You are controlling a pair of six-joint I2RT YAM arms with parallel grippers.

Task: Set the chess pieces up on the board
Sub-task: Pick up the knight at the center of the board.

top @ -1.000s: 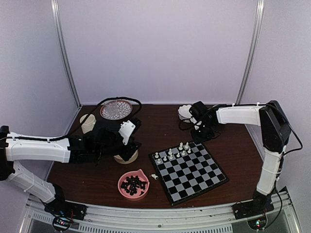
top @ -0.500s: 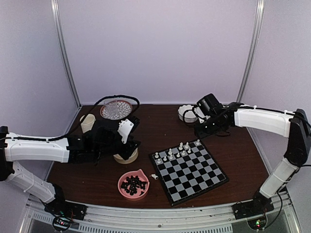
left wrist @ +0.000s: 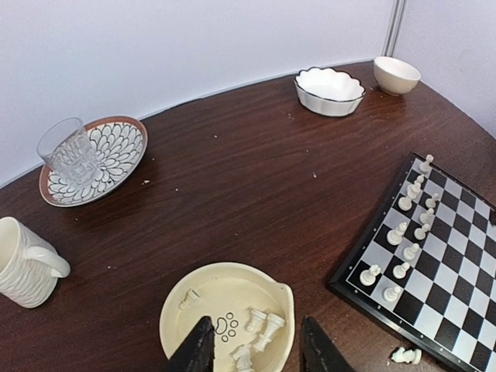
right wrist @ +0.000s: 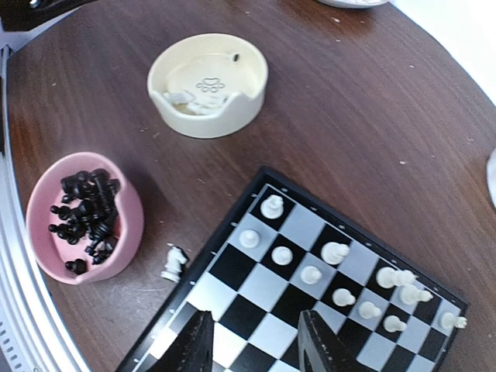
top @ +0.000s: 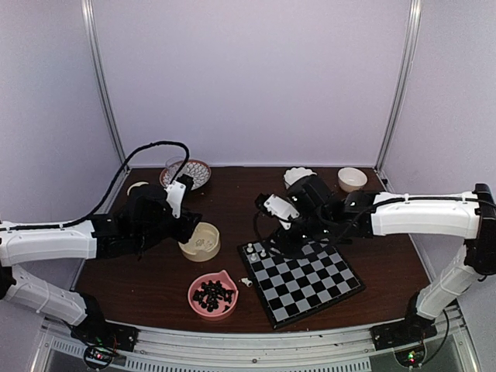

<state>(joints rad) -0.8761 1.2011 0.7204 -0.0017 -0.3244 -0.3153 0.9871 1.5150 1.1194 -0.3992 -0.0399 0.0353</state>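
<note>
The black-and-white board (top: 310,284) lies front right and also shows in the left wrist view (left wrist: 453,267) and the right wrist view (right wrist: 260,291). Several white pieces (right wrist: 335,253) stand in two rows at its far edge (left wrist: 404,231). A cream bowl (top: 200,242) holds a few white pieces (left wrist: 268,327). One white knight (right wrist: 173,262) lies on the table beside the board. My left gripper (left wrist: 256,350) is open and empty over the cream bowl (left wrist: 174,304). My right gripper (right wrist: 254,341) is open and empty above the board's left part.
A pink bowl (right wrist: 133,211) of black pieces (right wrist: 87,208) sits front centre (top: 213,295). At the back stand a patterned plate (left wrist: 118,149) with a glass (left wrist: 71,155), a white mug (left wrist: 23,263), a scalloped white bowl (left wrist: 329,90) and a tan bowl (left wrist: 397,74).
My right arm has swung from the scalloped bowl at the back to over the board's left corner. My left arm has drawn back left, uncovering the cream bowl.
</note>
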